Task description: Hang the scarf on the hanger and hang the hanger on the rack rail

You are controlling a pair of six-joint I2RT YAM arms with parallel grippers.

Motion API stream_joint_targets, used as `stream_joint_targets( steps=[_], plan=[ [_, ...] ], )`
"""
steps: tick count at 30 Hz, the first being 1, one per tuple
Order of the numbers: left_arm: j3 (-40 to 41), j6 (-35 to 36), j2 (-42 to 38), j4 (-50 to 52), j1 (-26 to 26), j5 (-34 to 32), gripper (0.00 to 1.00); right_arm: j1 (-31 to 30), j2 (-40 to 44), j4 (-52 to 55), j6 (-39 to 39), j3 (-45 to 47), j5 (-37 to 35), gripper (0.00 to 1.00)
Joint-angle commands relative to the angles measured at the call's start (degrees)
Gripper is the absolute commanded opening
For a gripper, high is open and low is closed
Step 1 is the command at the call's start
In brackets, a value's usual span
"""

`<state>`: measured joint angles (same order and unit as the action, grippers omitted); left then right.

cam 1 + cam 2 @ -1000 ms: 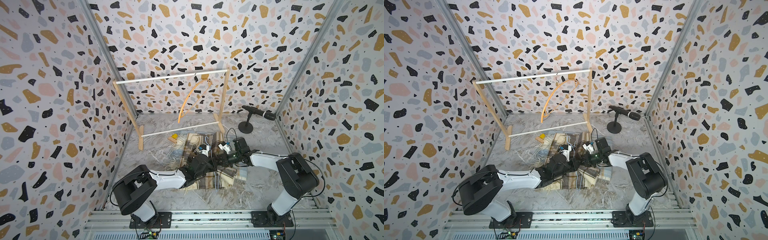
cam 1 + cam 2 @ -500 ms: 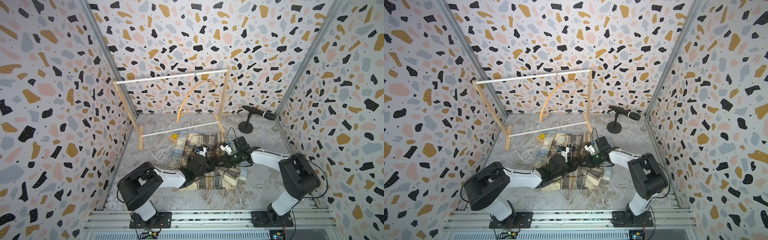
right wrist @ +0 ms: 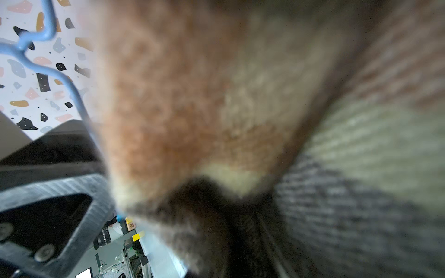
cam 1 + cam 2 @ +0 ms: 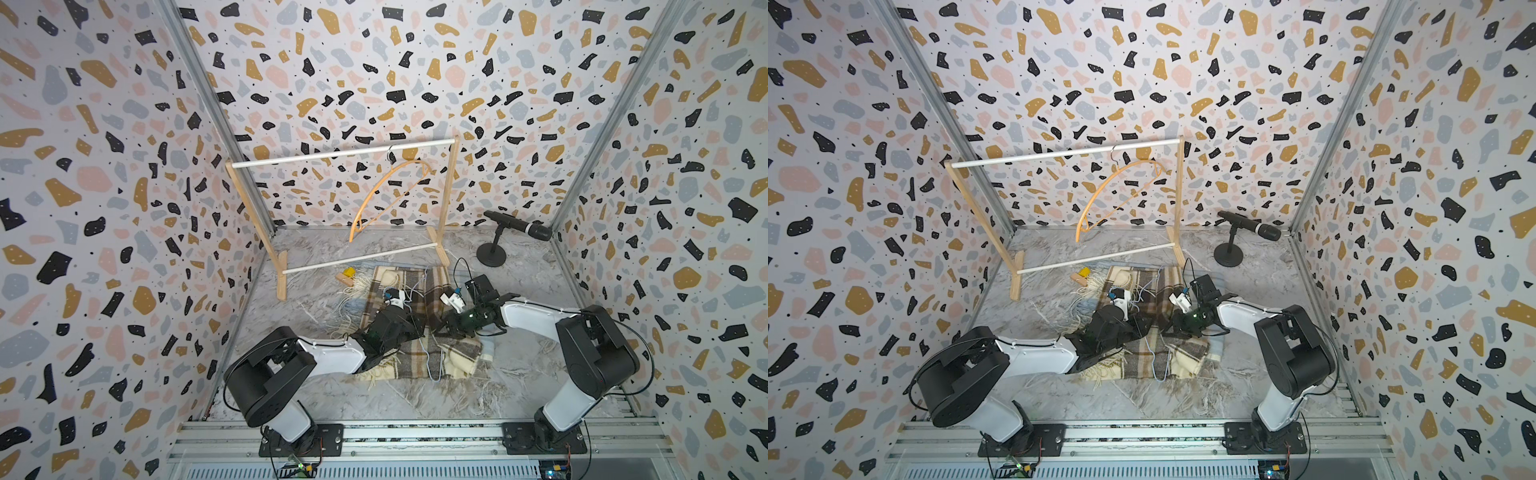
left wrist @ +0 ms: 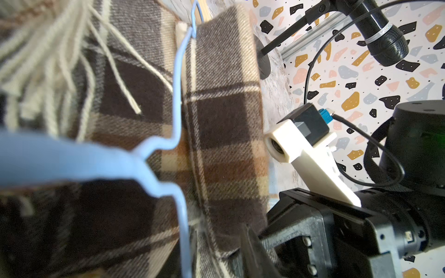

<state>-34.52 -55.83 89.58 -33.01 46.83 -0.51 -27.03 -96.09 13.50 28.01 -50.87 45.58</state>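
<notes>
Presently, scarf location: plaid scarf (image 4: 419, 286) spread on the worktop (image 4: 519, 374) in front of the rack (image 4: 340, 153), with one fold raised between the two arms.
Scarf handling: judged soft, light and limp, so it will sag and may slide off a thin wire. Grip a doubled fold near mid-length, not the loose fringe, which looks prone to snagging.
Blue wire hanger (image 5: 154, 154): is up off the scarf at the left tool, just beside the raised fold.
Right tool (image 4: 445, 329): jaws closed, pinching the edge of the raised fold.
Left tool (image 4: 411, 326): low over the scarf centre by the wire. The jaws are hidden, so opening and grip cannot be told.
Wooden hanger (image 4: 386, 195): hooked on the rack's top rail, well apart from the scarf.
Top views: show the full layout, rack and microphone (image 4: 519, 226).
Left wrist view: alone shows the fold upright against the wire.
Right wrist view: mostly blurred fabric; only a wire bend is legible.
</notes>
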Motion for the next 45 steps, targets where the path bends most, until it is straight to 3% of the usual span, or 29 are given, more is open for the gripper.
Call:
stream_joint_targets(
  steps=[1, 4, 11, 15, 19, 28, 32, 36, 45],
  plan=[
    [0.8, 1.8, -2.1, -0.3, -0.9, -0.5, 0.36, -0.4, -0.9, 3.9, -1.0, -0.9, -1.1, 0.08],
    [0.8, 2.3, -3.1, 0.8, -1.4, -0.7, 0.34, -0.4, -0.9, 3.5, -0.7, -0.8, -0.9, 0.08],
    [0.3, 3.4, -4.4, 2.9, -1.8, -0.2, 0.09, -0.3, 1.7, -2.6, 3.3, -0.2, 2.1, 0.06],
    [0.1, 2.5, -3.8, 2.3, -1.8, 0.5, 0.00, -0.7, 5.0, -6.6, 7.2, -0.4, 4.4, 0.03],
    [-0.4, 1.3, -2.4, 0.8, -1.8, 1.6, 0.00, -2.6, 5.7, -10.4, 11.8, -0.5, 6.8, 0.02],
    [-1.2, -2.8, -3.2, -0.7, -1.6, 2.4, 0.00, -7.4, -0.7, -26.3, 23.2, 2.4, 1.7, 0.02],
    [-1.1, -3.5, -5.6, 1.1, -1.5, 1.9, 0.00, -7.8, -3.8, -26.3, 22.9, 0.4, -0.1, 0.04],
    [-1.3, -3.8, -7.4, 2.4, -1.4, 1.8, 0.00, -7.8, -5.6, -20.4, 19.2, -1.3, -0.5, 0.09],
    [-3.1, -2.6, -8.6, 5.8, -1.4, 2.3, 0.00, -5.5, 2.5, -6.8, 9.0, -2.6, -3.0, 0.41]
  ],
)
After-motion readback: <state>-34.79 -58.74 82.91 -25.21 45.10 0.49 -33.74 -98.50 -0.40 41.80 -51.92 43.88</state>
